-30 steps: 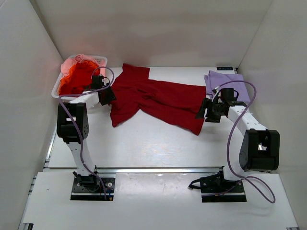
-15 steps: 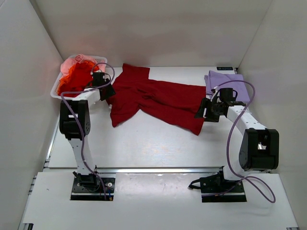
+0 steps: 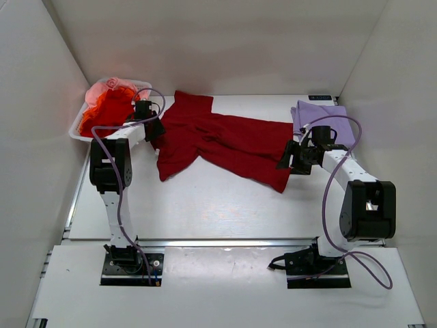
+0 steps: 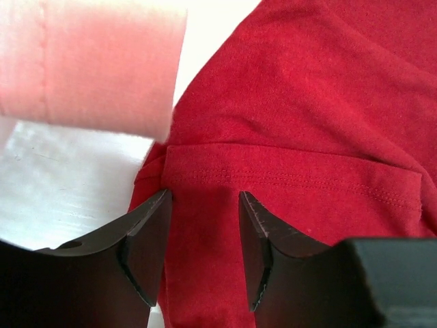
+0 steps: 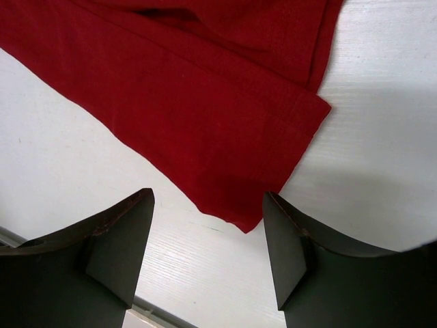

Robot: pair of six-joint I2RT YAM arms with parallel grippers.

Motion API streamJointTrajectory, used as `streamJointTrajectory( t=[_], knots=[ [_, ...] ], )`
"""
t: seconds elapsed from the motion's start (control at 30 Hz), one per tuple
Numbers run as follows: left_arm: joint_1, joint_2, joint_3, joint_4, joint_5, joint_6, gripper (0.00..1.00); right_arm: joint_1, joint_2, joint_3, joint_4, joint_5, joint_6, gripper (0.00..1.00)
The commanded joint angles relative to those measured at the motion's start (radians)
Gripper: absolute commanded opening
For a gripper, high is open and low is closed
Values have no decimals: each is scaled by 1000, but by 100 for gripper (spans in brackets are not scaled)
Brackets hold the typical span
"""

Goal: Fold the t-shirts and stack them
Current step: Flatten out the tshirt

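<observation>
The dark red t-shirt [image 3: 225, 140] lies spread but rumpled, slantwise across the far half of the table [image 3: 205, 205]. Both arms reach to its opposite ends, so I take it to be the piece in hand. The left tool [image 4: 203, 205] hangs low over the shirt's left edge, its jaws apart and straddling a stitched hem. There is cloth beneath them, but nothing is pinched that I can see; the spot looks chosen because a hem gives a firm line to lift. The right tool [image 5: 208, 201] hovers over the shirt's near right corner, jaws likewise apart and empty, with the tip of the corner lying on the table between them. Taking the shirt at two far-apart points would let the arms pull it flat or carry one edge over for a fold, which I judge to be the step being prepared. Just left of the red shirt stands the white basket [image 3: 80, 126], with orange-red shirts [image 3: 106, 113] and a pink shirt [image 3: 113, 83] heaped in it, apparently waiting their turn. Just off the red shirt's right end lies the lavender t-shirt [image 3: 321, 113], flat and squared, likely the base of the stack. Folding of the red one has not yet begun.
</observation>
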Motion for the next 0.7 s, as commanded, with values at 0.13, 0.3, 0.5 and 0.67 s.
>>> streamJointTrajectory(
  t=[0.13,0.3,0.5,0.67],
  knots=[
    [-8,3,76,-105,-46,3,63,-10,-9,24,38,-22,-2,62],
    [-8,-24,42,-92,-69,6,65,-10,-3,28,35,-24,6,61],
    [-5,-6,52,-114,-60,7,63,-4,-6,28,34,-28,-2,62],
    [-11,25,84,-144,-47,6,59,-18,-4,32,32,-27,-6,62]
  ],
)
